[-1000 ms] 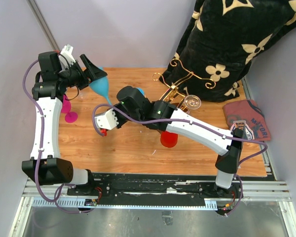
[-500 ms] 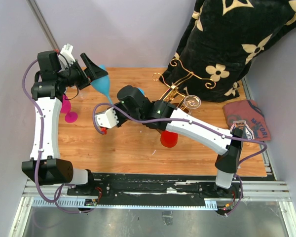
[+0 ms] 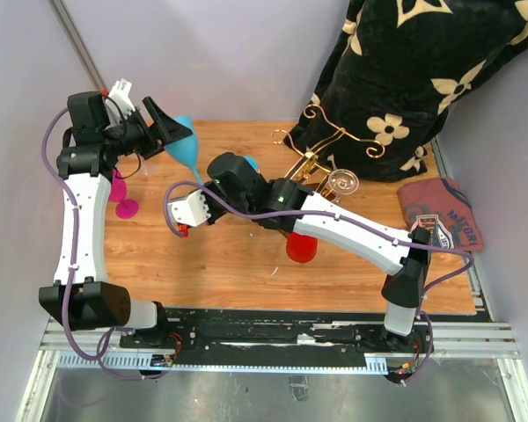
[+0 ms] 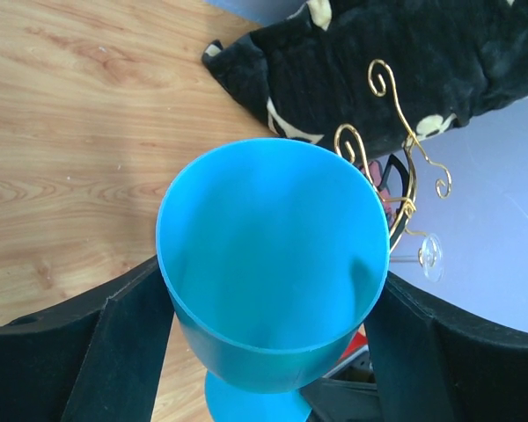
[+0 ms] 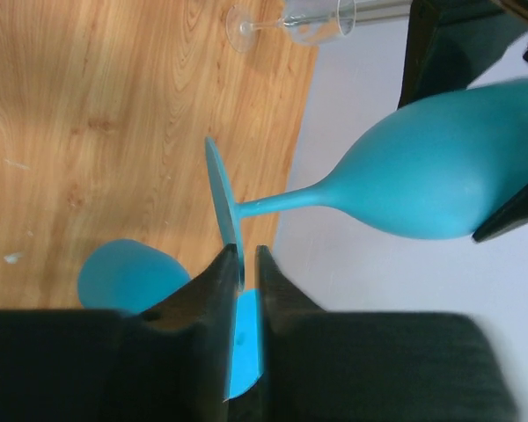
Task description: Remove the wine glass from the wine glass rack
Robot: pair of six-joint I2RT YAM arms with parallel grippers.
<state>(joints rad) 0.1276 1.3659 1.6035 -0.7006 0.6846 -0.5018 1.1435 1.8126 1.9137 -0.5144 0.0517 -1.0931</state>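
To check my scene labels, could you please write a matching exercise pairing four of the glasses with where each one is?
Things:
1. blue wine glass
2. pink wine glass
3. clear wine glass
4. red glass

Places:
A. on the gold wine glass rack
B. on the table, partly hidden under the right arm
C. standing by the table's left edge
D. in the air, its foot pinched by the right gripper

Pairs: 1-D, 2-C, 3-A, 4-B.
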